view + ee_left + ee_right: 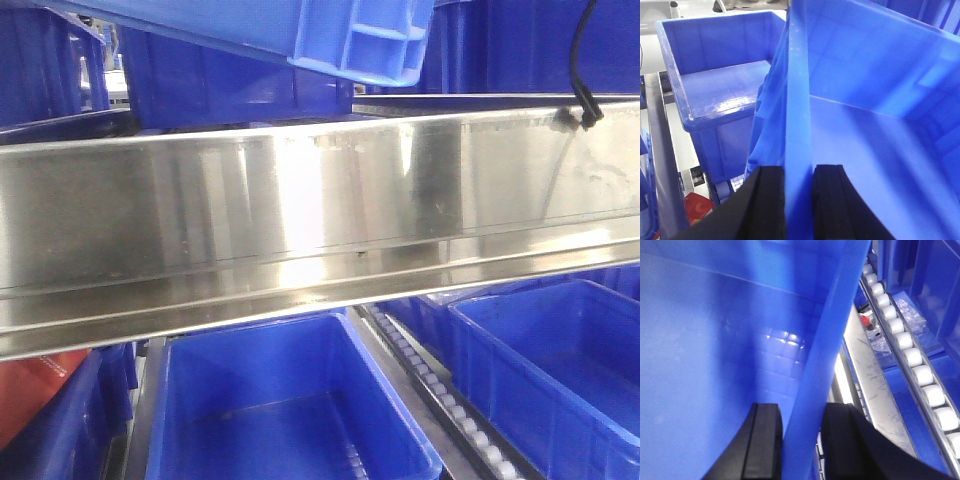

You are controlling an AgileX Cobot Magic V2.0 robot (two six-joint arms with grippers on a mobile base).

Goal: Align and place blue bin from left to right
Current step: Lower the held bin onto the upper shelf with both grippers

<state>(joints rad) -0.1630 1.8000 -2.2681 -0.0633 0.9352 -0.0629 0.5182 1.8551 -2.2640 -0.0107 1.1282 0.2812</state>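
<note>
The blue bin (330,30) hangs tilted at the top of the front view, its ribbed corner showing above a steel beam. In the left wrist view my left gripper (799,200) is shut on the blue bin's left rim (797,100), one black pad on each side of the wall. In the right wrist view my right gripper (802,440) is shut on the blue bin's right rim (840,315), with the bin's inside (715,340) filling the left of that view.
A wide steel beam (320,220) crosses the front view. Below it sit darker blue bins (290,400) (560,360) with a roller track (450,400) between them. Another blue bin (715,75) stands left of the held one. A roller track (910,355) runs along the right.
</note>
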